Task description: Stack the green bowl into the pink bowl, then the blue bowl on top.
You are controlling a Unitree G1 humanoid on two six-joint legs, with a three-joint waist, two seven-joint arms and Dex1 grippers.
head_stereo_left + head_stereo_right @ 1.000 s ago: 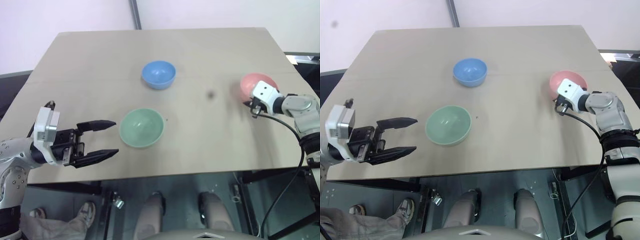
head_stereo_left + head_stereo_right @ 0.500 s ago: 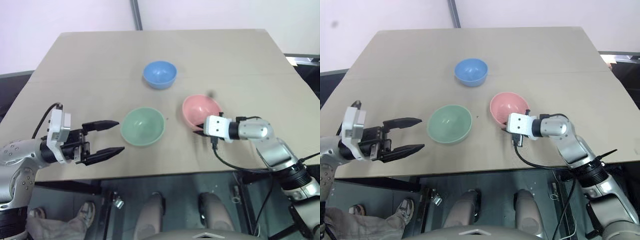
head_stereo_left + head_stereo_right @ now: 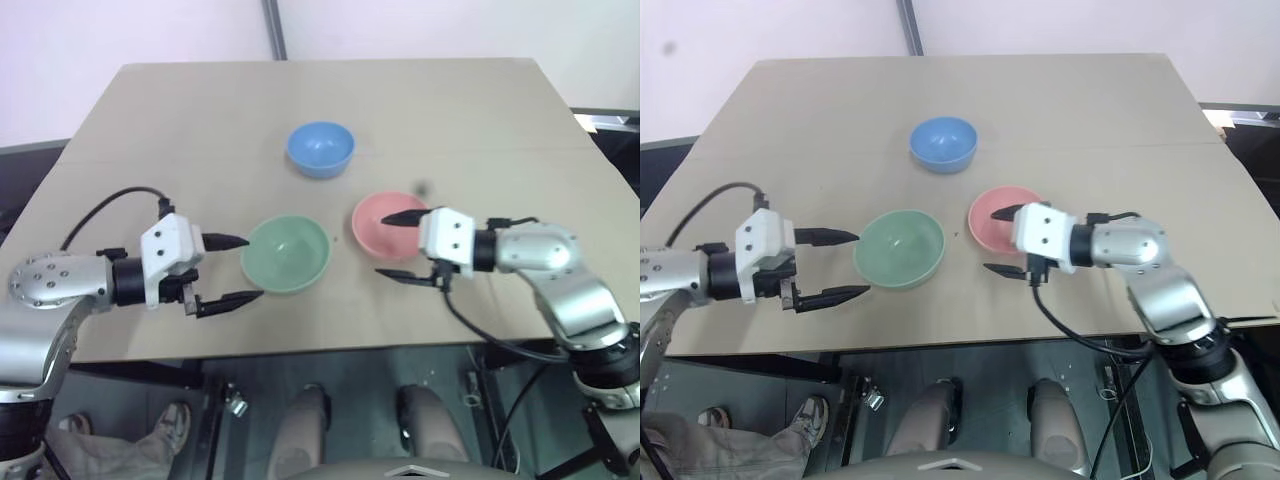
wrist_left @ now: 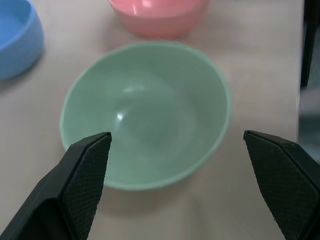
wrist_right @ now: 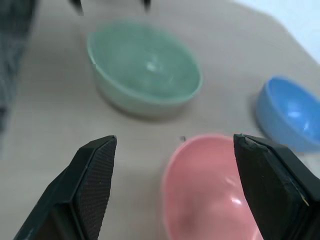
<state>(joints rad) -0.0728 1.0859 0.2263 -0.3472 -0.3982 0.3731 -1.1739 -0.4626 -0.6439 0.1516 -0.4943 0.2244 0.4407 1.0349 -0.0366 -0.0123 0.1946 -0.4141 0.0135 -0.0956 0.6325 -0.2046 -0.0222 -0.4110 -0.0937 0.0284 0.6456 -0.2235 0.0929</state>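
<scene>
1. Table (image 3: 480, 110): tan top, carrying three bowls of one size, all upright
2. Green bowl (image 3: 286, 254): on the table toward the near edge, at about 7 o'clock from the table's middle; nothing inside it
3. Pink bowl (image 3: 390, 225): on the table just beside the green bowl, at its 3 o'clock, a narrow strip of table between the two; nothing inside it
4. Blue bowl (image 3: 320, 149): farther back, at 12 o'clock from the gap between the other two, well apart from both
5. My left pincer (image 3: 233, 270): released, fingers spread wide, pointing at the green bowl from its 9 o'clock; fingertips close to the rim, gripping nothing
6. My right pincer (image 3: 400, 246): released, fingers wide; one finger lies over the pink bowl, the other off its near side, no grip on it
</scene>
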